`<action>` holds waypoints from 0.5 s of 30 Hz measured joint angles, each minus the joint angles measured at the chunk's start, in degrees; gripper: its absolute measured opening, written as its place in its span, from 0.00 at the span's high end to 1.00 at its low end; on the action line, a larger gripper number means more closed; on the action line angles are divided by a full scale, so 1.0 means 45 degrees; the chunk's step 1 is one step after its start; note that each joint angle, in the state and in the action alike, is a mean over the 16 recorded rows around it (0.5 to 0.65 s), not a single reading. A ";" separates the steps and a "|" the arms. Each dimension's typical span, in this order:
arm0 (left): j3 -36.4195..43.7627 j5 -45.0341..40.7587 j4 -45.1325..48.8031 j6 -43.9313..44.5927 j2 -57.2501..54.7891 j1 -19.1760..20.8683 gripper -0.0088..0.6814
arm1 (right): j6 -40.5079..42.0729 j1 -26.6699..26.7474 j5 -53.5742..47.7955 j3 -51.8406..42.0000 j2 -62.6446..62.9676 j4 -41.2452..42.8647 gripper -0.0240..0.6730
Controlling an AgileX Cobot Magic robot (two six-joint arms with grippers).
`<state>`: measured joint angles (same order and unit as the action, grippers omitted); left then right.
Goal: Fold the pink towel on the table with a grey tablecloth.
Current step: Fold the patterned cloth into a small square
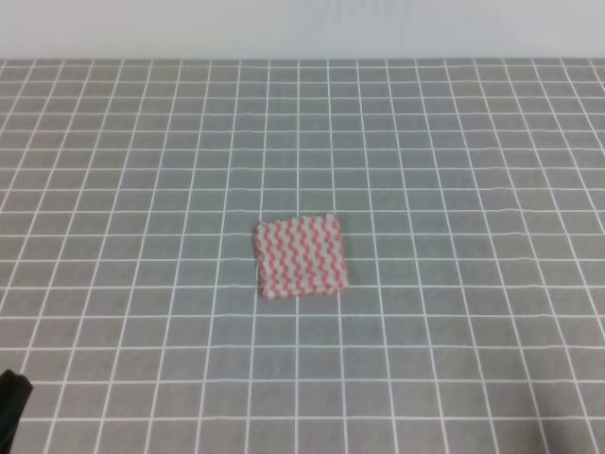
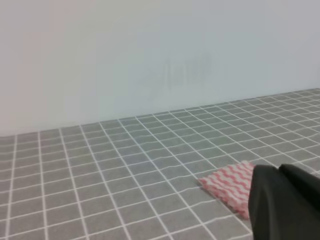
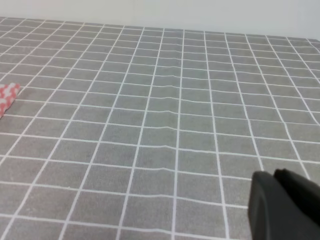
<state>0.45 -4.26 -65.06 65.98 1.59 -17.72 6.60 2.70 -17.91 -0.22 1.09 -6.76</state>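
The pink towel, striped in pink-and-white zigzags, lies flat near the middle of the table with a grey tablecloth. It covers about two grid squares each way. The left wrist view shows the towel just left of a dark part of my left gripper, apart from it. A dark edge of that gripper shows at the bottom left of the high view, far from the towel. In the right wrist view only a corner of the towel shows at the left edge, with my right gripper far to its right. A finger of each gripper shows in its wrist view.
The grey cloth with its white grid runs in all directions around the towel. A pale wall rises behind the table's far edge.
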 joint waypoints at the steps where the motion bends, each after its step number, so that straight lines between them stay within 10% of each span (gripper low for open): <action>1: 0.0000 0.0003 0.0539 -0.0539 0.0000 0.0089 0.99 | 0.0000 0.0000 0.0000 0.0000 0.0000 -0.0004 0.99; 15: 0.0000 -0.2082 1.1726 -1.2372 0.0017 0.2553 0.99 | 0.0000 0.0000 0.0000 0.0000 -0.0010 -0.0041 0.99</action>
<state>0.45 -13.63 -12.29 10.31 1.67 -6.24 6.61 2.70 -17.91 -0.22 1.04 -6.95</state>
